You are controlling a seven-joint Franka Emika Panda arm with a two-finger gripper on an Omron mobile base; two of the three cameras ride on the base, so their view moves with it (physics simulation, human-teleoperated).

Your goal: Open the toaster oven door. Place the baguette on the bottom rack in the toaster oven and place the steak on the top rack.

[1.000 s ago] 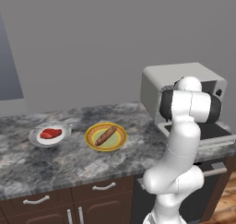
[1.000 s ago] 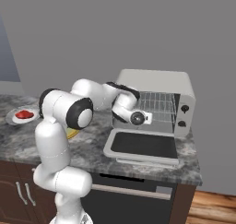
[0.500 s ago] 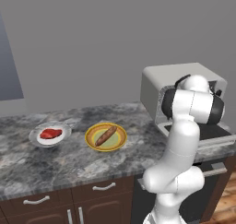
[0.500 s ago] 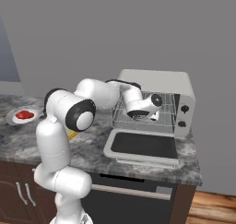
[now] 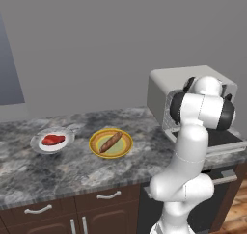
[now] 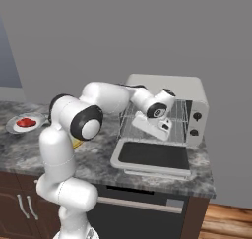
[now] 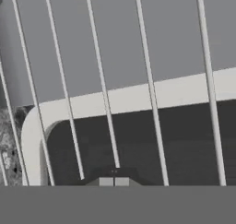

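though unlabelled, toaster oven door [image 6: 153, 157] down

A kitchen is shown: grey stone worktop [image 5: 72, 165] w/ brown cupboards [image 5: 58, 218] under it, a toaster oven [image 6: 194, 98], and food set on plates [image 5: 110, 144].

White arm bent far forward, wrist tipped down, tool [image 7: 114, 181] fully closed.

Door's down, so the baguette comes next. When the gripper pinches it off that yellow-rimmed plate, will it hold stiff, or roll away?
The baguette looks like a rigid, crusty loaf, so it probably stays straight in a mid-length pinch. Its rounded, tapered shape suggests it may roll if nudged sideways, though the plate rim should catch it. It appears small and slender, so likely light.
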